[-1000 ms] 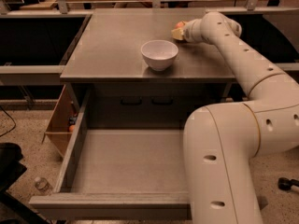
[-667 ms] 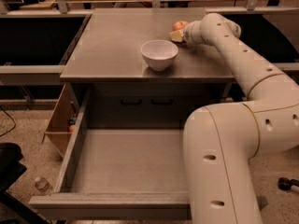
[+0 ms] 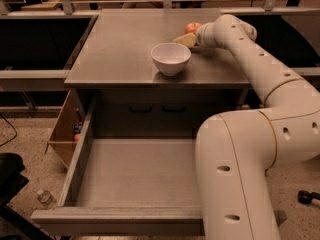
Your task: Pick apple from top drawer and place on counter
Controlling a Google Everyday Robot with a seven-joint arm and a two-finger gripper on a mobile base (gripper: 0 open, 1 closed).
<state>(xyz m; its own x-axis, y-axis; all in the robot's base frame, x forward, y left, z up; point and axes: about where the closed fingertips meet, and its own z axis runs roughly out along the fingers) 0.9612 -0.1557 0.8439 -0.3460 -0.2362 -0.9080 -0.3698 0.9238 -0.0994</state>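
Camera view: robot arm reaches over the open top drawer (image 3: 140,174), no apple in it, to the rear of the grey worktop (image 3: 120,44). Gripper (image 3: 186,37) is right beside the red apple (image 3: 192,27), behind a white bowl (image 3: 171,59); it's open, not grasping. Risk: apple rolls off, or arm clips bowl when retracting.

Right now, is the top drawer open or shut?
Open: the top drawer is pulled out, its visible floor bare. The apple is by the gripper, over the counter.
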